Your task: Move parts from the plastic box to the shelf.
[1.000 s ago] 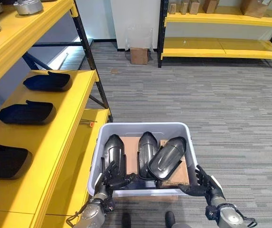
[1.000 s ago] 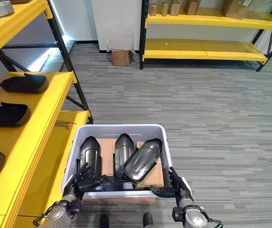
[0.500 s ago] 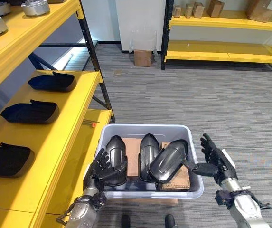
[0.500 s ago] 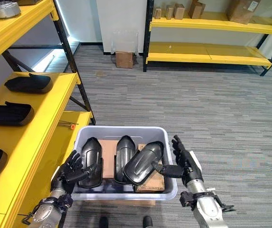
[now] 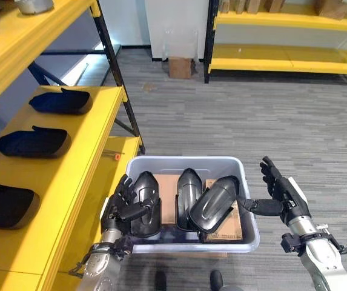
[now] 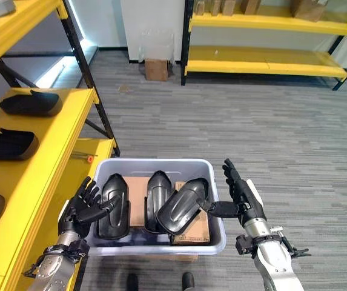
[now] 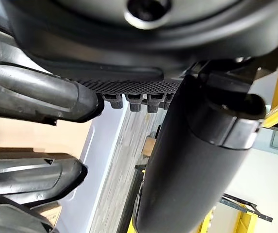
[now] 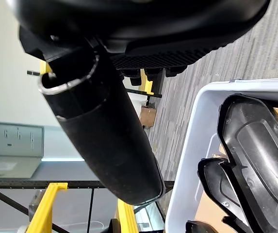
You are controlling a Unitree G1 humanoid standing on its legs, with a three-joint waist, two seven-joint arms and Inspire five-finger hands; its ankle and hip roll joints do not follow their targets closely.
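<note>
Three dark parts (image 5: 188, 200) stand in the plastic box (image 5: 185, 162), a hand open at each side.

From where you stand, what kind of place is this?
Probably a storeroom or small warehouse: yellow shelving racks line the walls, dark moulded parts lie in a row on one, and cardboard boxes stand on grey carpet.

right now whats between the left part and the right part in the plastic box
A third black part stands between the left part and the tilted right part in the plastic box, with brown cardboard behind; the left eye view shows this.
</note>
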